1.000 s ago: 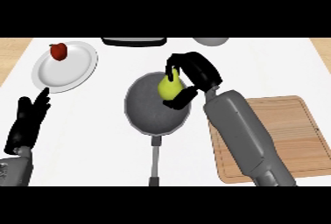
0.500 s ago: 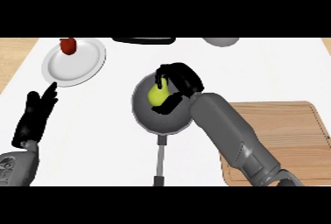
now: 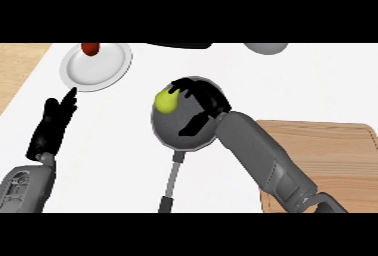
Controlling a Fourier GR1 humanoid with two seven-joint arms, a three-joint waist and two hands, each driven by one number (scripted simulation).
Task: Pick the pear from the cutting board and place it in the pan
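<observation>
— Where was the pear [image 3: 165, 101] at that moment?

— It sat inside the pan [image 3: 171, 134], toward the pan's ten o'clock side, close against the rim. My right hand [image 3: 204, 100] lay over the pan from the two o'clock side, fingers and thumb open beside the pear, so I was no longer holding it.

— And the pan itself?

— It stood on the white table [image 3: 317, 85] near the middle, its handle [image 3: 170, 182] running straight down toward six o'clock. My right forearm came in from about five o'clock and crossed over the cutting board [image 3: 328, 160], which lay at the pan's four o'clock, just beside it.

— Was anything on the board?

— Only my arm passed above it; the wood that showed was bare.

— What about your other hand?

— My left hand [image 3: 52, 131] rested at the pan's nine o'clock, well apart from it, fingers straight and pointing up toward twelve, holding nothing. Its fingertips ended just below a white plate [image 3: 100, 70], which sat at the pan's eleven o'clock with a small red thing [image 3: 90, 48] at its top edge.

— Anything further back?

— A grey rounded object [image 3: 267, 48] at one o'clock, cut by the upper edge; I could not tell what it was.
</observation>
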